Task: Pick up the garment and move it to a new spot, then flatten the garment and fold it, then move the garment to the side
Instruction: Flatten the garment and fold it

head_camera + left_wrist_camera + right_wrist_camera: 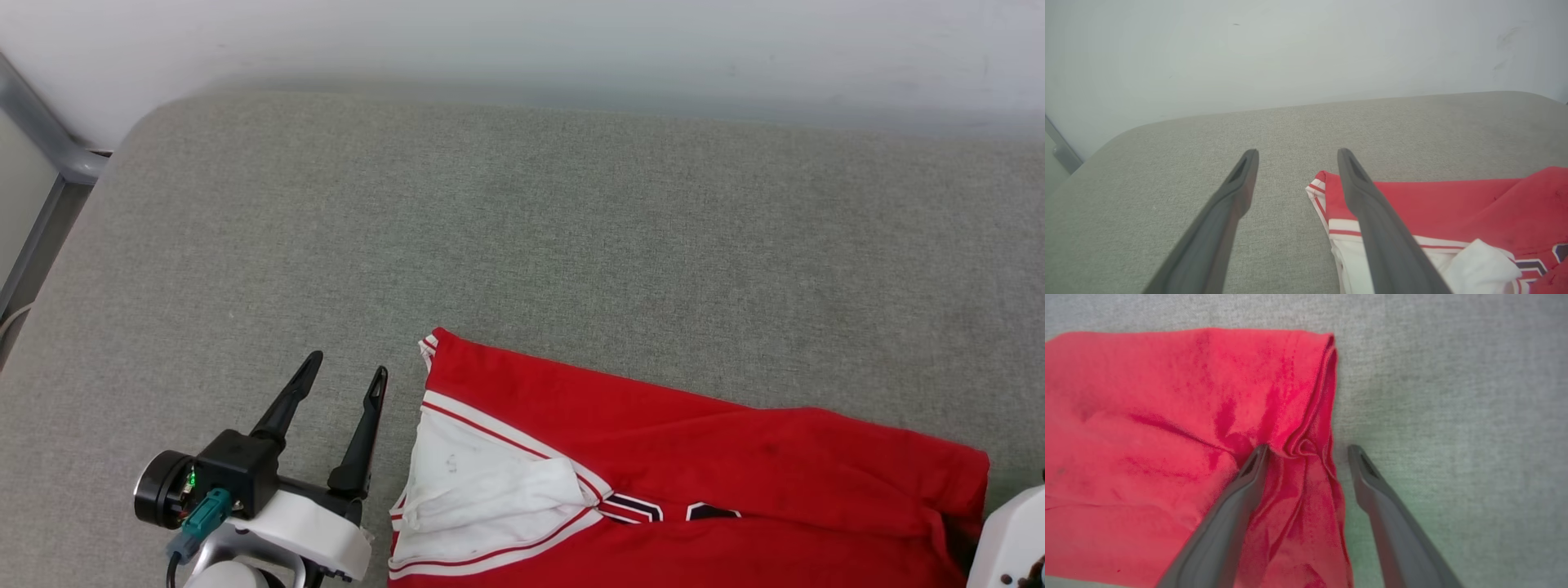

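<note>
Left gripper [348, 364] hangs open over the grey cushion [522, 204], just left of the garment [694, 457], which lies near-centre. Right gripper [1308, 448] is spread, straddling its bunched right edge, perhaps touching. Pinching several layers there could drag the fold crooked.

You had the garment [694, 457] lying on the padded surface [522, 229], near its front edge and right of centre. Your left gripper [348, 364] was just left of the garment. Your right gripper [1308, 449] straddled its right edge. The wall [522, 41] stood behind the surface.
</note>
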